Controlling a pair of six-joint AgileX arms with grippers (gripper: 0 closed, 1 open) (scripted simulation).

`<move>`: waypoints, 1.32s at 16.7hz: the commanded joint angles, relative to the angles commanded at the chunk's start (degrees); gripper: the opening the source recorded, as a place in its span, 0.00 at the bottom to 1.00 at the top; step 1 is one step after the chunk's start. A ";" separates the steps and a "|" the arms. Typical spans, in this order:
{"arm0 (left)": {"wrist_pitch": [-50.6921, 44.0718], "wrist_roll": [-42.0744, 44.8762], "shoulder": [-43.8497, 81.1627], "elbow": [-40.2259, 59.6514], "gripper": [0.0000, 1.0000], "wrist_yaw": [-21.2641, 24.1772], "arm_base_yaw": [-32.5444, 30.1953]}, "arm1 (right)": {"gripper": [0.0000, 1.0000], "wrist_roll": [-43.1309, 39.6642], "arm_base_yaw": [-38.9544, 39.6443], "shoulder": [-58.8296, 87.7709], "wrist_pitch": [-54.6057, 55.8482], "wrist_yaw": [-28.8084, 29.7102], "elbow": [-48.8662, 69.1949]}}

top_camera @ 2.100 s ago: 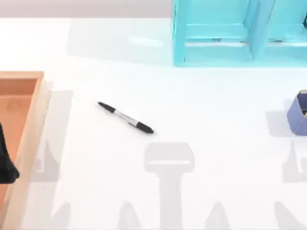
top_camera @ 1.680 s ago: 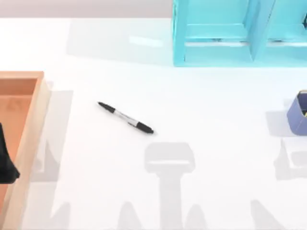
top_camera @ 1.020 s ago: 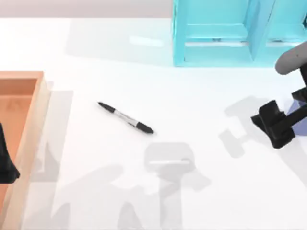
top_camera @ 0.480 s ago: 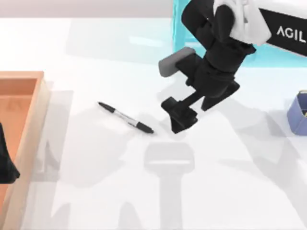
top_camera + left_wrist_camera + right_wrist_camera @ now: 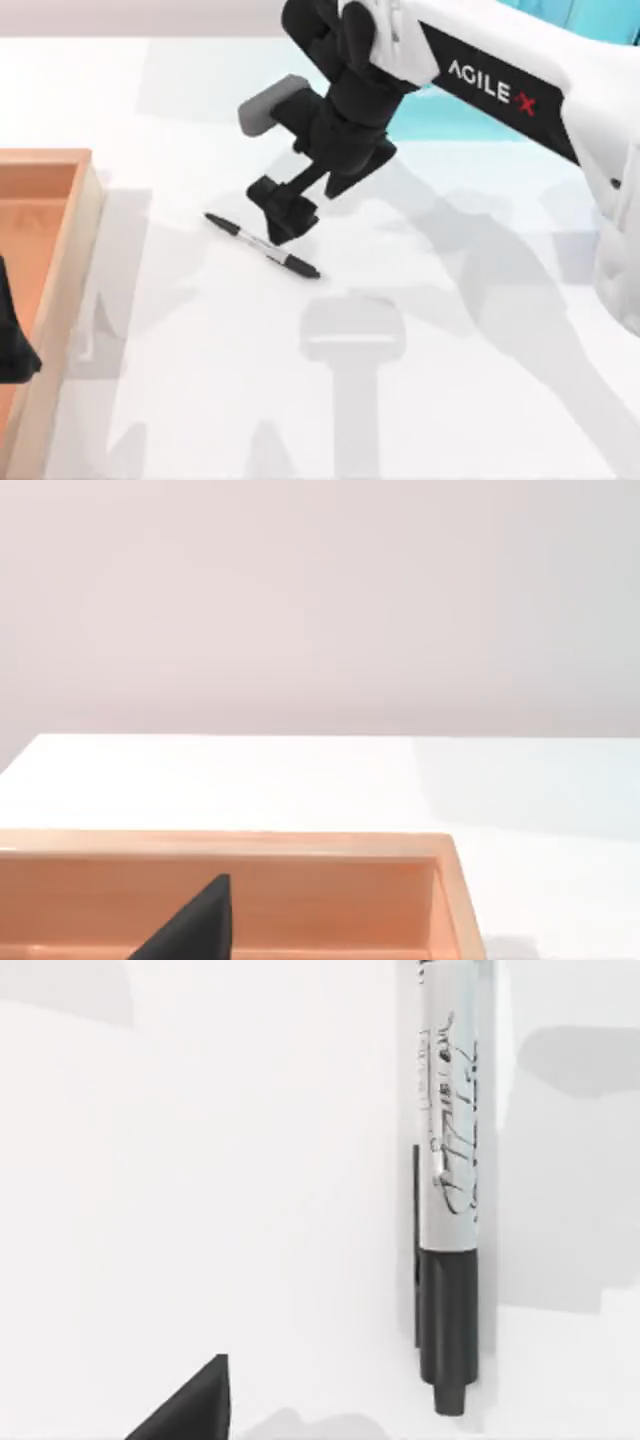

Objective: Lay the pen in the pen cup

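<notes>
— Right pincer first: where does it sit against the pen?

— Just beyond the pen's middle, reaching in from the far right side of the desk. Its dark fingertips leave the silver barrel uncovered in the top view. Whether they touch the pen, I cannot tell, and I cannot tell whether the pincer is apart or together.

— And the pen itself?

— Flat on the desk, slanted, one black end toward the tray and the other black end away from it. The right wrist view shows the barrel with script printed on it and a black end, lying on bare white surface, with one dark fingertip at the edge.

— What stands around the pen?

— An orange-brown wooden tray well off on the tray-ward end's side, at the desk's left edge. The left pincer hangs over that tray, parked; its fingers I cannot judge. The left wrist view shows the tray's wall and a dark fingertip. A cyan shelf lies beyond the pen, mostly covered by the right arm.

— Anything blocking the pen?

— No, the right pincer is just beyond it; shadows cross the desk beside it.
</notes>
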 joint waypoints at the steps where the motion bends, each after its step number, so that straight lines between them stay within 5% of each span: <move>1: 0.00 0.00 0.00 0.00 1.00 0.00 0.00 | 1.00 -0.08 0.16 0.78 0.14 -0.11 1.61; 21: 0.00 0.00 0.00 0.00 1.00 0.00 0.00 | 1.00 2.99 3.36 11.31 13.62 0.62 0.55; 22: 0.00 0.00 0.00 0.00 1.00 0.00 0.00 | 0.92 2.99 3.36 11.31 13.62 0.62 0.55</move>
